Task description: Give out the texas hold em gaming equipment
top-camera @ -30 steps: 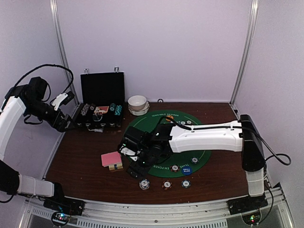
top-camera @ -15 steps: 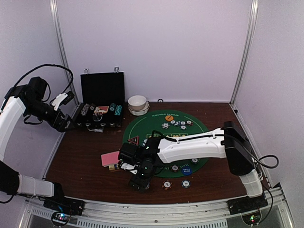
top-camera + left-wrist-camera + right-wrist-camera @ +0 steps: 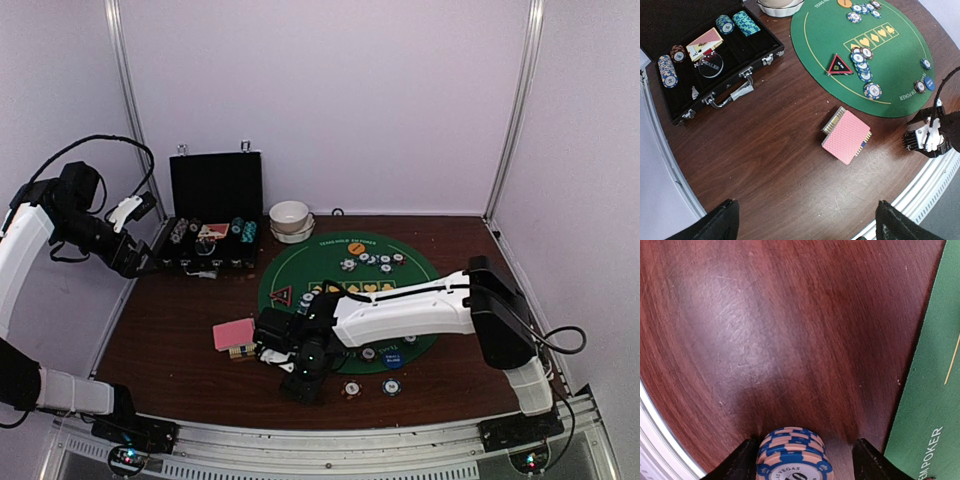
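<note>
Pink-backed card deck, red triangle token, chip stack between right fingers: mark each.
pink-backed card deck (image 3: 847, 137), left wrist view, top card's back.
red triangle token (image 3: 839, 64), left wrist view, its centre.
chip stack (image 3: 795, 469), right wrist view, top chip's face.

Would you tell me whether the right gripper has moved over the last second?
Yes: the right gripper moved away from the green mat toward the near side of the table, over a chip stack.
</note>
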